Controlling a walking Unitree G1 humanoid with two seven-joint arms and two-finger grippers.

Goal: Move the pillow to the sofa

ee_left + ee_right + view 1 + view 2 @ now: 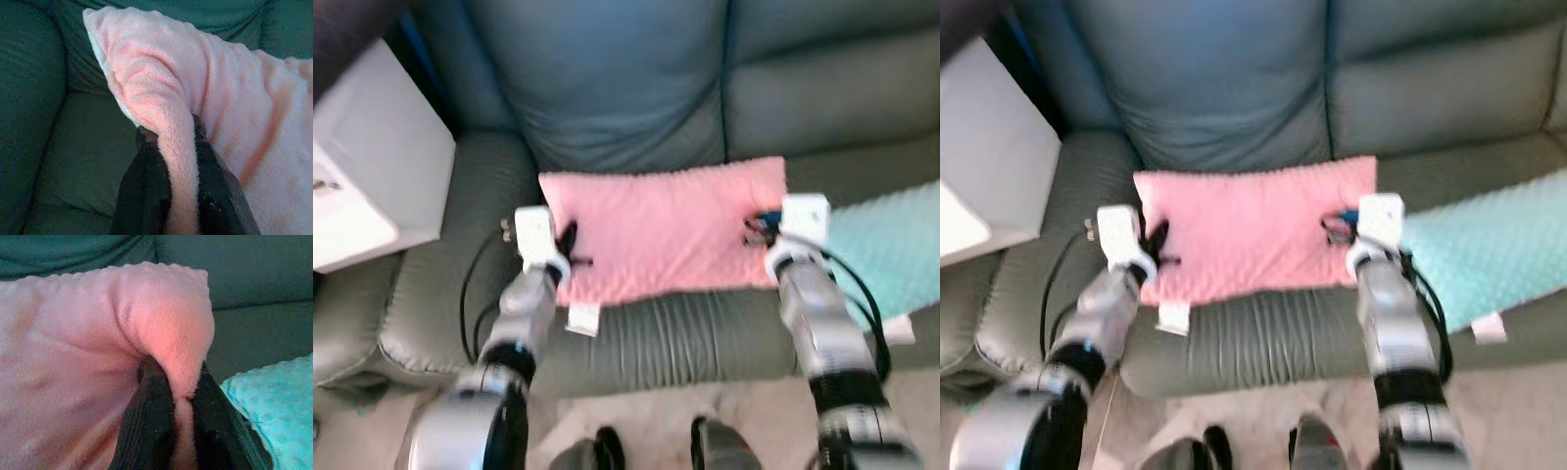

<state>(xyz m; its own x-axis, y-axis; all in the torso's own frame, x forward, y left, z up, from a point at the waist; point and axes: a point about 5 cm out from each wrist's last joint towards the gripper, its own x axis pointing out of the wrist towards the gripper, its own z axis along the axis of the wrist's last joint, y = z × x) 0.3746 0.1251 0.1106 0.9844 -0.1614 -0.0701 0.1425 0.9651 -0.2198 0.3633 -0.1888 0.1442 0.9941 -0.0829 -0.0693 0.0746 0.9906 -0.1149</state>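
A flat pink plush rectangular pillow (664,230) is held up above the seat of a grey-green leather sofa (636,98), its far long edge clear of the backrest cushion and its near long edge stopping short of the seat's ribbed front roll, where a bare strip of leather shows. A small white tag (581,318) hangs from the pillow's near left corner over that strip.

The left gripper (570,247) is at the pillow's left short edge, and in the left wrist view its two black fingers (146,196) are closed on a raised fold of the pink plush (the fabric is pinched up between them). The right gripper (756,230) is at the right short edge, its black fingers (151,431) likewise clamped on a bunched corner of the pillow.

Just beside the pillow's right edge lies a mint-green dimpled plush pillow (881,255), running off toward the right end of the seat; the two look close, and I cannot tell whether they touch. On the left, the seat is open leather out to the padded armrest (440,294), where a white boxy object (372,166) stands beyond it. Behind the pillow the backrest rises, with a seam between two cushions above the pillow's right end.
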